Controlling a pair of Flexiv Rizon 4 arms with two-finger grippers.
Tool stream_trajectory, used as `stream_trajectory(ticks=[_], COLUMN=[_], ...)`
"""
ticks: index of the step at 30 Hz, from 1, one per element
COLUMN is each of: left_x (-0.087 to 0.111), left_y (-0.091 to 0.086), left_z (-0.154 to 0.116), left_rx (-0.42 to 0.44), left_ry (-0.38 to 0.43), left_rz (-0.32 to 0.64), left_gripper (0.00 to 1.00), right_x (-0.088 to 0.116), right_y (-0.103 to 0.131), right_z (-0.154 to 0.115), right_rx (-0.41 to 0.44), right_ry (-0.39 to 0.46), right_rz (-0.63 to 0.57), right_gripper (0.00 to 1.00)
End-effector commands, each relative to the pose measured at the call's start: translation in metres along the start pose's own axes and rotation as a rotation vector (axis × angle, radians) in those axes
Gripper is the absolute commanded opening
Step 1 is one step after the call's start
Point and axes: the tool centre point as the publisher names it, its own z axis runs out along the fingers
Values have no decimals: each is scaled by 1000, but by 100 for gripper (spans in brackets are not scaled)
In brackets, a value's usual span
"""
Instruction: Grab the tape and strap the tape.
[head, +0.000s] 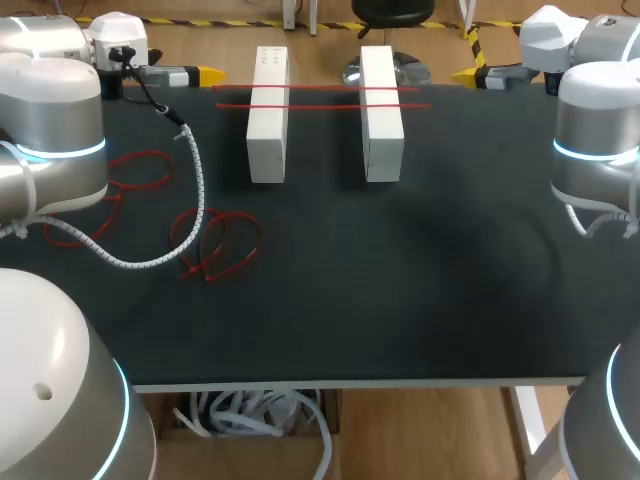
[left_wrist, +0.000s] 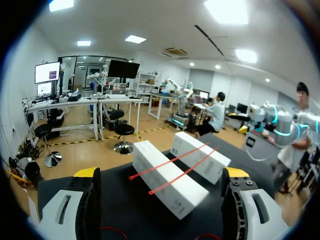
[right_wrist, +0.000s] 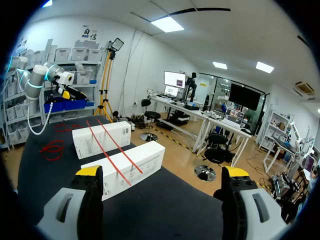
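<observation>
Two white boxes (head: 267, 115) (head: 381, 112) stand side by side at the back of the black table (head: 400, 280). Two straight red straps (head: 320, 88) (head: 320, 105) lie across both box tops. My left gripper (head: 205, 74) hangs open at the back left, pointing at the boxes. In the left wrist view the left gripper (left_wrist: 161, 175) is open, with the boxes (left_wrist: 167, 175) and straps (left_wrist: 182, 172) ahead of it. My right gripper (head: 468, 73) is open at the back right. In the right wrist view the right gripper (right_wrist: 161, 172) faces the boxes (right_wrist: 125, 167) and straps (right_wrist: 107, 155). Neither gripper touches anything.
Several looped red straps (head: 215, 245) (head: 135, 170) lie on the left half of the table. A white spiral-wrapped cable (head: 195, 190) from my left arm droops over them. The table's front edge (head: 350, 382) runs across the lower part of the head view.
</observation>
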Motion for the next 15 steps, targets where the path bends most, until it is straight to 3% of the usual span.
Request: stream_trajectory(ticks=[1,15], left_x=[0,0], left_y=[1,1], left_z=[0,0], left_rx=[6,6], left_ry=[-2,-2], left_rz=[1,1], left_gripper=[100,100], right_x=[0,0], right_y=[0,0], right_z=[0,0], right_rx=[1,1], right_ry=[0,0], right_rz=[0,0], right_gripper=[100,100])
